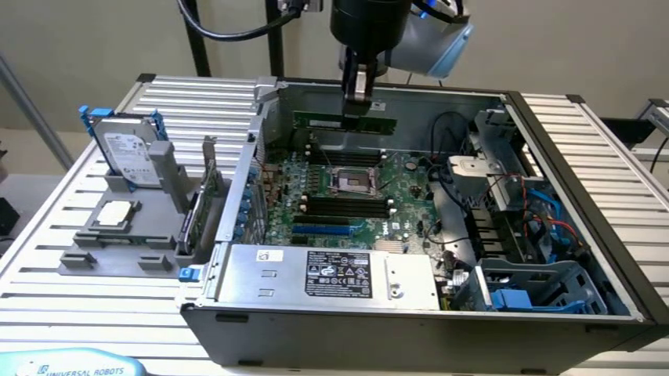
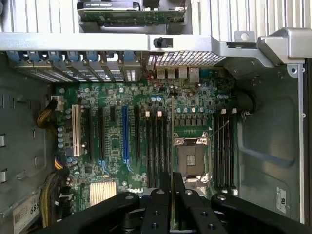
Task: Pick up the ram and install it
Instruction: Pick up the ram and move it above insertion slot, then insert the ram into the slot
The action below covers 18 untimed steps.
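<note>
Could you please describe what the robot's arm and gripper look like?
The arm has a grey body with a light-blue joint cap and a black cylindrical wrist; black cables loop off it. The gripper is black, with slim fingers on bolted linkage bars.

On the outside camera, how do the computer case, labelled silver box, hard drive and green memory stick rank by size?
Largest to smallest, as they look:
1. computer case
2. labelled silver box
3. hard drive
4. green memory stick, which sits farther back, so ranking it below the hard drive is unsure.
</note>
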Each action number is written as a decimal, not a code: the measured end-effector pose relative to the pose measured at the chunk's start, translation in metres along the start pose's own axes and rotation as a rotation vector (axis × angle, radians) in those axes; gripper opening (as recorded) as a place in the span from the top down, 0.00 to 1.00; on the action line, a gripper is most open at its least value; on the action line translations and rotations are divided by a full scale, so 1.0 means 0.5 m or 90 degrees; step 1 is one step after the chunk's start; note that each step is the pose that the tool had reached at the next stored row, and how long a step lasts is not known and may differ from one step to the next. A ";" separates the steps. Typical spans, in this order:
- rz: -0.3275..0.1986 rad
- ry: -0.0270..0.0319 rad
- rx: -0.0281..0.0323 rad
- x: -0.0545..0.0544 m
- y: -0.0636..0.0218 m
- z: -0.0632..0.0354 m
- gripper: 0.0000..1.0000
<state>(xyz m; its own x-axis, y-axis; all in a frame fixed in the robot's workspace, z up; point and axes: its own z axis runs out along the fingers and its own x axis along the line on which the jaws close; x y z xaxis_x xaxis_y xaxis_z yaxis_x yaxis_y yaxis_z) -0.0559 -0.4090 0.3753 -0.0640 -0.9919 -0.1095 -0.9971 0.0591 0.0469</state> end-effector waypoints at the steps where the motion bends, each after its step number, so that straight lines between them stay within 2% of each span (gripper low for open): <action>1: 0.000 0.0004 0.0001 0.000 -0.001 0.001 0.86; 18: 0.001 0.0007 0.0001 0.000 -0.002 0.002 0.86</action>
<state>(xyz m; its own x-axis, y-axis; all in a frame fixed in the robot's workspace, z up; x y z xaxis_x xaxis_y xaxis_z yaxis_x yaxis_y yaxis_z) -0.0547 -0.4089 0.3744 -0.0647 -0.9920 -0.1085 -0.9971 0.0599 0.0468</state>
